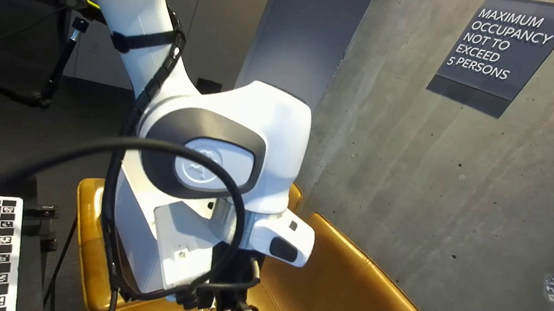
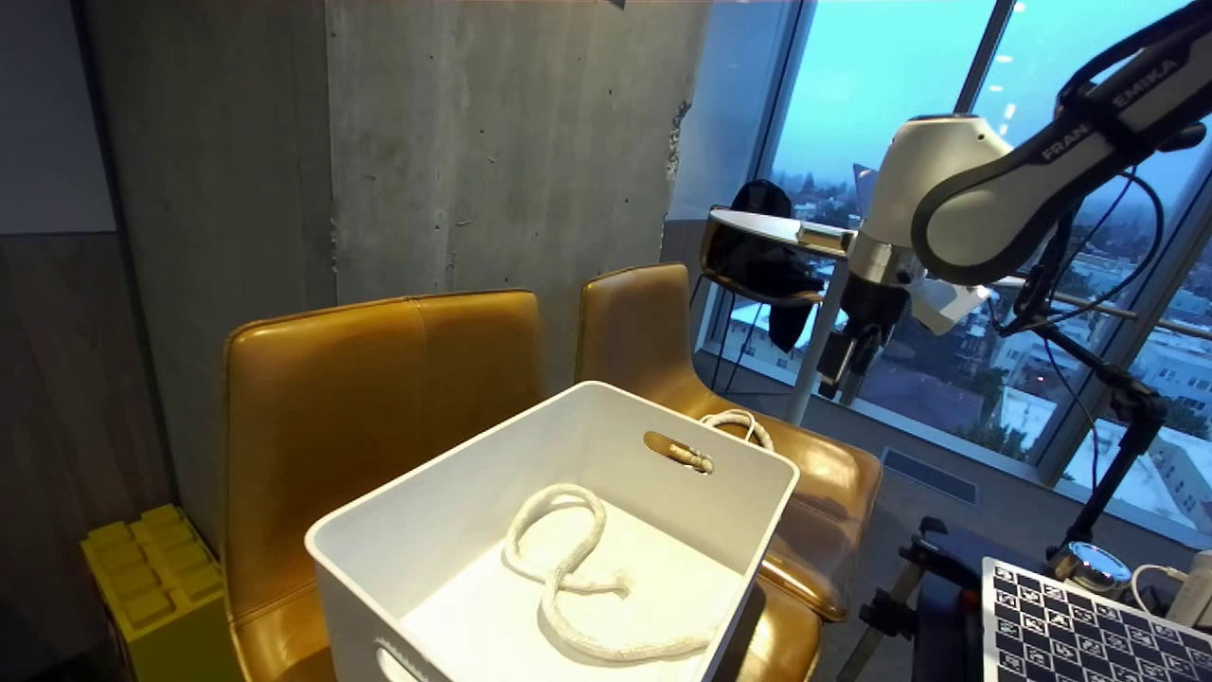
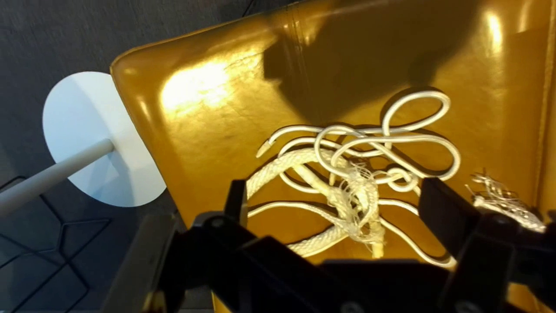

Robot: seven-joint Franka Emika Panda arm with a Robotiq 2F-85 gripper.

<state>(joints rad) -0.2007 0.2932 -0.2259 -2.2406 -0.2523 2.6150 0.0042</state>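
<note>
Rope (image 3: 284, 163), cream and braided, lies below the jaws, within the gap between them as the wrist view shows it. The jaws stand spread wide, apart from the rope and gripping nothing. Its frayed clump (image 3: 367, 195) sits near the middle of that gap. The braid looks light, limp and soft, likely to squash and bend rather than break. The best hold is probably across the thick braid beside the clump, where there is most to pinch; the fraying could snag on the jaws. Tangled with it, a thin white cord (image 3: 408, 138) spreads farther out from the jaws in smooth loops that might slip through a light pinch. All this rests on a tan chair seat (image 3: 208, 165) under the jaws. Just past the jaw on the right of the wrist view lies another frayed piece (image 3: 508, 211). Beyond the opposite jaw, past the seat's edge, is a round white base (image 3: 82, 139). In an exterior view, a pale grey bin (image 2: 606, 445) stands lower than the jaws and off to one side, a second rope (image 2: 597, 523) curled inside.
</note>
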